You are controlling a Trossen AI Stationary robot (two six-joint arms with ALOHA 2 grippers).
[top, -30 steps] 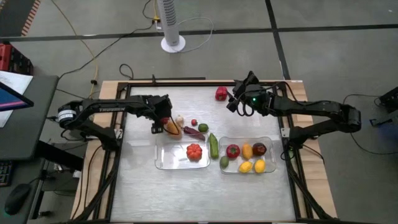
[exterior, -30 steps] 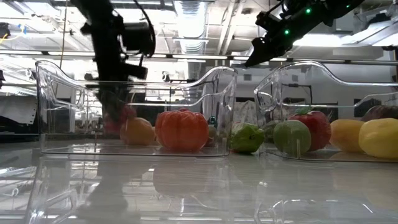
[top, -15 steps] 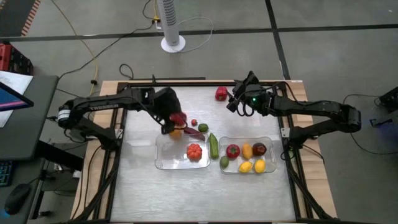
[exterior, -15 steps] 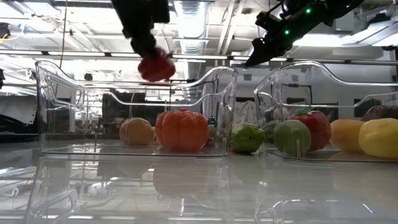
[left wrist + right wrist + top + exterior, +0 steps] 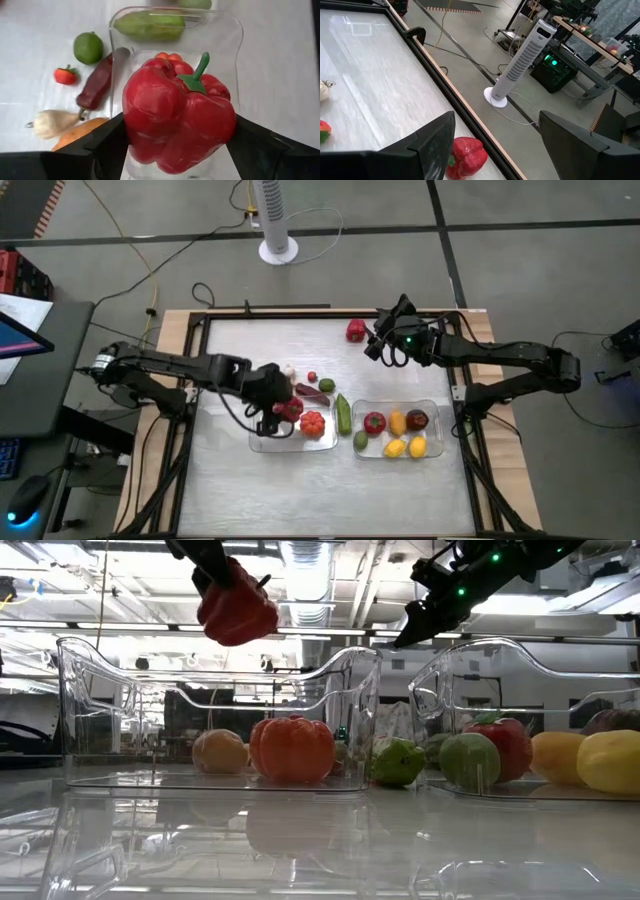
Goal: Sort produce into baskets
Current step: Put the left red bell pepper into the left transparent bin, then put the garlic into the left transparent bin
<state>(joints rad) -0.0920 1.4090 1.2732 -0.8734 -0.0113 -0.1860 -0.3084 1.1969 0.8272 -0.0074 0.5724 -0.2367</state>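
Observation:
My left gripper (image 5: 284, 406) is shut on a red bell pepper (image 5: 177, 117) and hangs above the left clear basket (image 5: 262, 438). That basket holds an orange-red ribbed fruit (image 5: 313, 423). The right basket (image 5: 436, 412) holds several red, yellow and green pieces. A long green cucumber (image 5: 343, 413) lies between the baskets. A carrot (image 5: 80, 132), a white bulb (image 5: 52, 122), a dark red pod (image 5: 100, 82), a strawberry (image 5: 65, 75) and a lime (image 5: 88, 47) lie on the table beyond the left basket. My right gripper (image 5: 375, 347) hovers open at the far right, beside a second red pepper (image 5: 467, 155). My left gripper pinches the red pepper by its two opposite side walls (image 5: 131, 120) between its two fingers (image 5: 105, 147). The fingers come slanting down from above. The pepper is lifted clear, high over the left basket (image 5: 215, 690), with its green stem (image 5: 197, 75) on the side facing the wrist.
The table has a dark frame along its edges (image 5: 200, 330). A white tower fan (image 5: 277, 220) and cables stand on the floor beyond the far edge. The near half of the table (image 5: 320, 490) is bare.
My left gripper has risen from the table beyond the left basket with the red pepper. It has swung toward the near edge, over that basket, and tipped away from straight down. The pepper is lifted clear. My right arm has kept still.

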